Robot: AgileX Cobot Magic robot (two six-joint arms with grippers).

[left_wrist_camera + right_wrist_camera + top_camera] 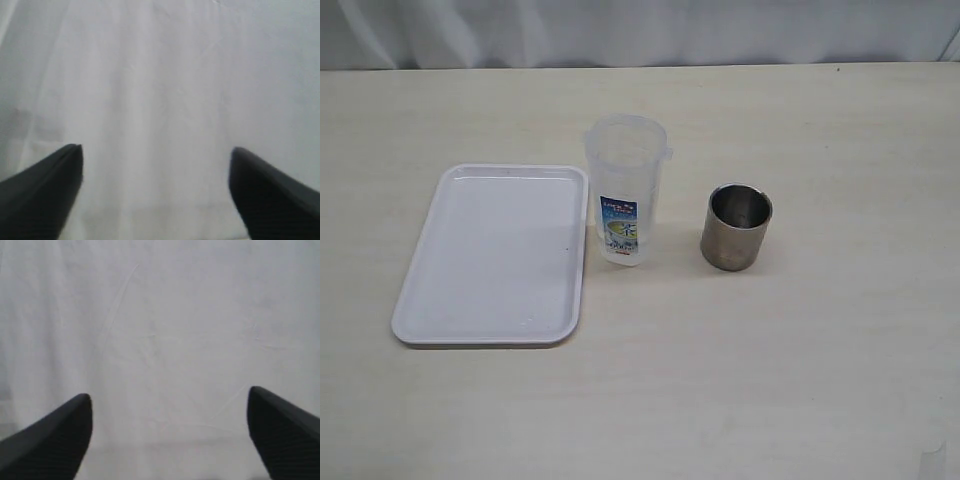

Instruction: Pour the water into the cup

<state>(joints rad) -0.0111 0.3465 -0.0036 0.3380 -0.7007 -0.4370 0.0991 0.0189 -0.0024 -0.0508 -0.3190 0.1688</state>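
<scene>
We judge that the task has not begun: both arms are away from the things, so the step in hand is to reach for the jug (pixel 624 190). The cup (pixel 736 228) stands upright on the worktop (pixel 770 380), near the jug on its right side but not touching it. The white tray (pixel 490 250) lies just beside the jug on the other side.

To do this step well, we think the left arm should take the jug, because the cup then stays free on the right for the pour. It should grip the jug low on its body, around the label, so that the jug does not tip. The end effector should come from the front, because the tray is close on the left. Later the tilt must be slow, with the jug's rim held over the cup's mouth. We cannot tell if the jug holds water.

The exterior view shows all three things but no arm. The wrist views show the opposite: the left end effector (pixel 155 149) and the right end effector (pixel 169 393), each with fingers apart and holding nothing. Both face only a white curtain (pixel 160 75), and neither shows the cup or the jug.
</scene>
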